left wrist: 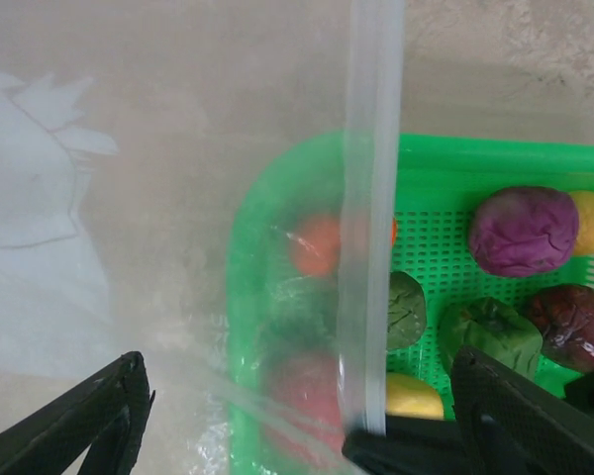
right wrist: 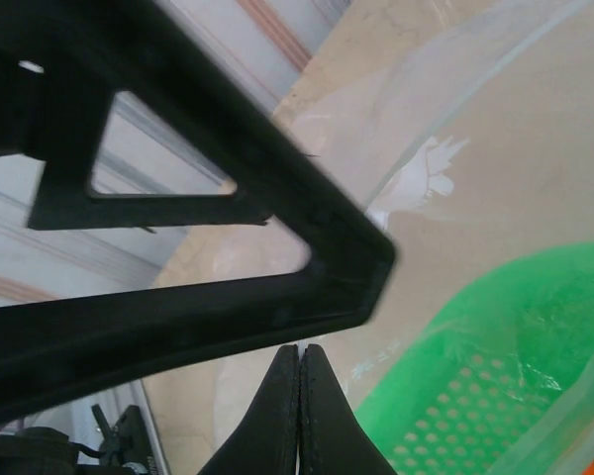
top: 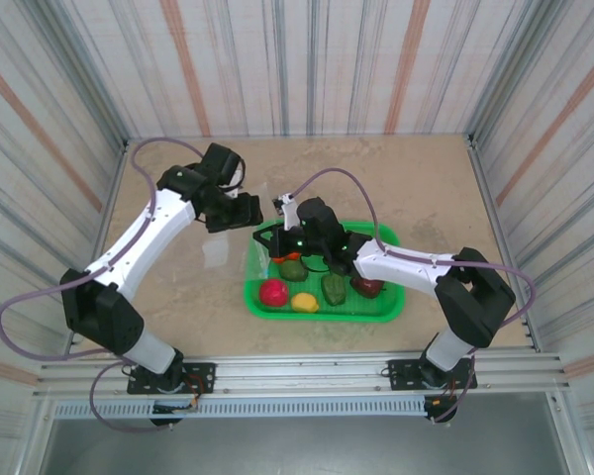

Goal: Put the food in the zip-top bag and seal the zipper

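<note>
The food all lies in the green basket: red, yellow, green and dark red pieces along its near side, a purple one and an orange one farther in. None is in the bag yet, so I judge the step in hand to be opening the bag, before any loading.

At the basket's far left corner the right pincer has its fingers pressed together. In the left wrist view the zipper runs straight down into a black tip, so it seems clamped on that rim, though the film between the tips is hard to make out.

The zip-top bag hangs as a clear sheet over the basket's left end and the surface beside it. Beyond and left of the basket, the left pincer faces the bag with its fingers wide apart, gripping nothing.

The next move likely calls for the left pincer to take the free lip, so the mouth can be pulled open.
</note>
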You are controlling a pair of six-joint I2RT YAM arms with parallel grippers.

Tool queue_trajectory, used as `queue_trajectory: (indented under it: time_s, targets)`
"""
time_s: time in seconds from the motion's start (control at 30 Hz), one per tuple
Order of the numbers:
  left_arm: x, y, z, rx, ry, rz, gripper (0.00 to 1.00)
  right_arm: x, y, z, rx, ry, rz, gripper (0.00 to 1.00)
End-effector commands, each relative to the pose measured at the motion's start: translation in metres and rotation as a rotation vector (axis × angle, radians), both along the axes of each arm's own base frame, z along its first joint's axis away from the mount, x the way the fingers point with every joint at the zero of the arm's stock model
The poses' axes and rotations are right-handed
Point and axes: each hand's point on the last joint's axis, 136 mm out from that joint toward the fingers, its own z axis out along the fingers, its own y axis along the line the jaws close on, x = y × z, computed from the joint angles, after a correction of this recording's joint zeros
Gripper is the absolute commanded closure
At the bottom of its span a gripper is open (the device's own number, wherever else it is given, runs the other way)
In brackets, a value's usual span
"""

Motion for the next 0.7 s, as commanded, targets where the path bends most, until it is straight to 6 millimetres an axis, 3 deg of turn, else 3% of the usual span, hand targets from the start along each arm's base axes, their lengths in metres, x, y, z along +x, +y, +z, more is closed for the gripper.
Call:
queue_trajectory:
  time_s: [0.0,0.17,0.5,0.67]
  targets:
    - [0.000,-0.007,0.000,-0.010,0.016,0.002,0.20,-0.002,0.001,0.017,0.026,-0.070,0.003,1.00]
    - [0.002,-0.010,-0.009,0.009,0.024,-0.005,0.32,-0.003,0.003,0.013,0.015,-0.070,-0.004,1.00]
    - [0.008,-0.010,-0.003,0.024,-0.017,-0.012,0.81,0.005,0.003,0.004,-0.001,-0.044,-0.047,1.00]
    - [0.008,-0.012,0.002,0.032,-0.035,-0.028,0.89,0.006,0.008,0.003,-0.005,-0.036,-0.046,1.00]
